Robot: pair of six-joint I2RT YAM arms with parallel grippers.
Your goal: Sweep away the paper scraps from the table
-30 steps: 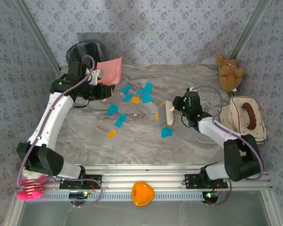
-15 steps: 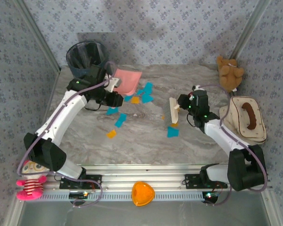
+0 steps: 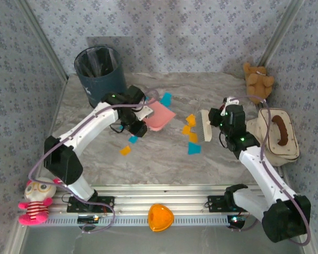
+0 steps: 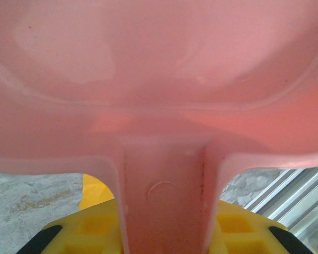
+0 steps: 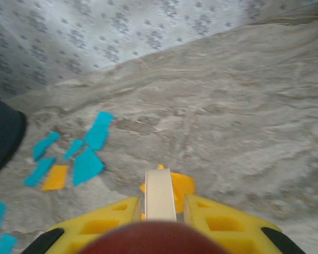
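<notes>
Swung the dustpan off the top of the bin and lowered it over the table, out to the bin's near right. Drew the left arm in to get there, elbow now on the bin's near side. Hid most of the blue paper scraps right of the bin under the pan. Pulled the brush farther from the bin and turned it edge-on. Uncovered three orange scraps where the bristles stood. Nudged the lone blue scrap slightly farther from the bin. Uncovered the doll, well to the bin's near side.
</notes>
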